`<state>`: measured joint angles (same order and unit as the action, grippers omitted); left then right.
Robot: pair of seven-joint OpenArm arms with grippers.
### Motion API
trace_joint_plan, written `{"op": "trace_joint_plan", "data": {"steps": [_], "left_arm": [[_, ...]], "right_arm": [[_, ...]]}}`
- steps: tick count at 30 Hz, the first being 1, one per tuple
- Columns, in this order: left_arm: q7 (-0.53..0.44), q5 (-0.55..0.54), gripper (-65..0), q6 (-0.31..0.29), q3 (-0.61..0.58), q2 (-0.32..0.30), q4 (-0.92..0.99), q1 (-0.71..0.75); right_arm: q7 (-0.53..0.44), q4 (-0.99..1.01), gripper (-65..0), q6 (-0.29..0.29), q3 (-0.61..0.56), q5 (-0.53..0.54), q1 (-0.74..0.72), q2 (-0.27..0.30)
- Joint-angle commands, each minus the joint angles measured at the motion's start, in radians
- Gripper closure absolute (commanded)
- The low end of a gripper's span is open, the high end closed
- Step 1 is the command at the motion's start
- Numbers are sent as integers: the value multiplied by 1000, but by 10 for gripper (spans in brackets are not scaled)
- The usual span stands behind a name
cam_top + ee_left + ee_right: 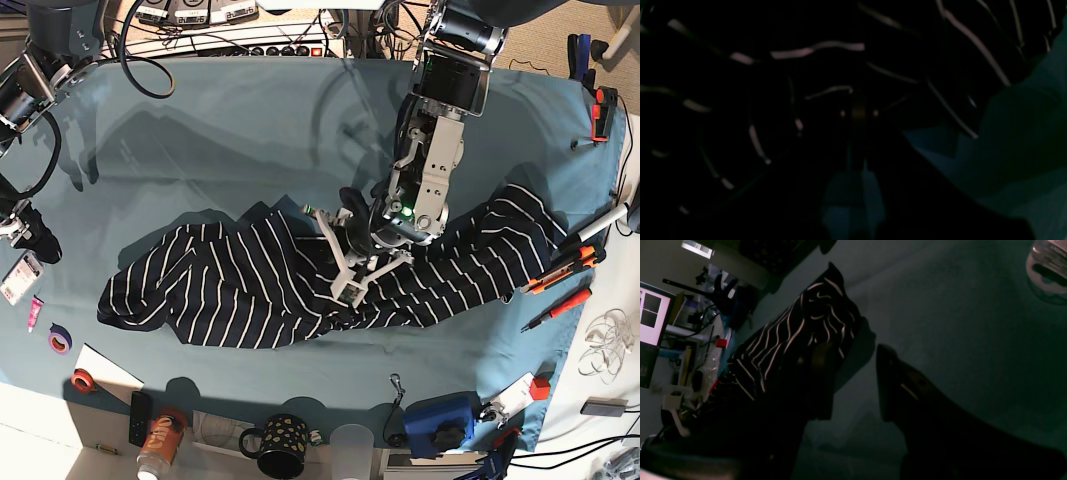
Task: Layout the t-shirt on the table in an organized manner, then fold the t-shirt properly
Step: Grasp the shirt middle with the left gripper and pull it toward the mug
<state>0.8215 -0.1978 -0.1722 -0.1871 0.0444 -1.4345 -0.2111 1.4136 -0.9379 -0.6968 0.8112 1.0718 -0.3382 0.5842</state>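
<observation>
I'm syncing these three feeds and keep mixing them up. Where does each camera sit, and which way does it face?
Left wrist: on the left arm, pressed close over the t-shirt; the left gripper shows shut on its dark folds.
Right wrist: on the right arm, low by the table, looking along it at the t-shirt's striped end; both dark fingers show.
Base: high, looking down on the table; the left arm reaches into the t-shirt.
All three views share the t-shirt on the teal cloth.

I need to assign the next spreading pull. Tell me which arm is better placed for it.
Left. Its gripper is over the t-shirt mid-table, closed into the fabric. The right gripper sits at the table edge, off the shirt.
</observation>
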Motion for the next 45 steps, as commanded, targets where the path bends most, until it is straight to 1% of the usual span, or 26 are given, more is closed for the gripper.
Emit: {"op": "trace_joint_plan", "data": {"steps": [1,2,3,4,5,6,7,8,10,15,18,21,23,24,25,26,28,30,34,36,38,39,41,42,43,45], "left_arm": [[-5,-3,0,3,0,11,-17,-25],[1,-3,0,-5,0,11,-17,-25],[2,-3,-54,-20,0,11,-17,-24],[0,-4,-131,-39,0,11,-17,-24],[0,-4,-206,-49,0,11,-17,-25],[-1,-4,-264,-50,0,11,-17,-25],[-6,-3,-296,-46,0,11,-17,-24],[-11,-3,-301,-30,0,11,-17,-25],[-29,-3,-301,2,0,11,-17,-25],[-54,-3,-301,0,-1,16,-10,-25],[-66,-2,-301,0,0,33,20,-25],[-100,29,-301,1,0,48,65,-29],[-100,45,-295,26,0,50,83,-37],[-97,45,-272,46,0,50,82,-39],[-97,44,-232,58,0,50,82,-42],[-97,39,-170,65,0,50,81,-43],[-91,7,-11,65,0,50,81,-47],[-51,-29,0,61,0,55,75,-56],[85,-110,0,18,0,76,10,-90],[112,-132,0,-8,0,96,-39,-110],[112,-151,0,-12,0,113,-69,-132],[98,-185,0,-27,-9,113,-76,-146],[74,-220,0,-114,-21,113,-78,-184],[68,-227,0,-145,-29,113,-77,-209],[57,-224,0,-156,-38,113,-77,-235],[18,-186,0,-154,-56,113,-68,-294]], "right_arm": [[-17,-18,-216,-1,2,28,-19,34],[-17,-18,-216,-1,2,28,-19,34],[-17,-18,-216,-1,2,28,-19,34],[-17,-18,-216,-1,2,28,-19,34],[-17,-18,-216,-1,2,28,-19,34],[-17,-18,-216,-1,2,28,-19,34],[-17,-18,-216,-1,2,28,-19,34],[-17,-18,-216,-1,2,28,-19,34],[-17,-18,-216,-1,2,27,-19,34],[-17,-18,-216,-1,2,28,-19,34],[-17,-18,-216,-1,2,28,-19,33],[-17,-18,-216,-1,2,28,-19,33],[-17,-18,-216,-1,2,28,-19,34],[-17,-18,-216,-1,2,27,-19,34],[-17,-18,-216,-1,2,27,-19,34],[-17,-18,-216,-1,2,28,-19,34],[-17,-18,-216,-1,2,27,-19,34],[-17,-18,-216,-1,2,28,-19,34],[-17,-18,-216,-1,2,27,-19,33],[-17,-18,-216,-1,2,27,-19,33],[-17,-18,-216,-1,2,27,-19,33],[-17,-18,-216,-1,2,27,-19,32],[-17,-18,-216,-1,2,26,-19,28],[-17,-18,-216,-1,2,23,-19,27],[-17,-18,-216,-1,2,14,-19,25],[-17,-18,-216,-1,2,2,-19,24]]}}
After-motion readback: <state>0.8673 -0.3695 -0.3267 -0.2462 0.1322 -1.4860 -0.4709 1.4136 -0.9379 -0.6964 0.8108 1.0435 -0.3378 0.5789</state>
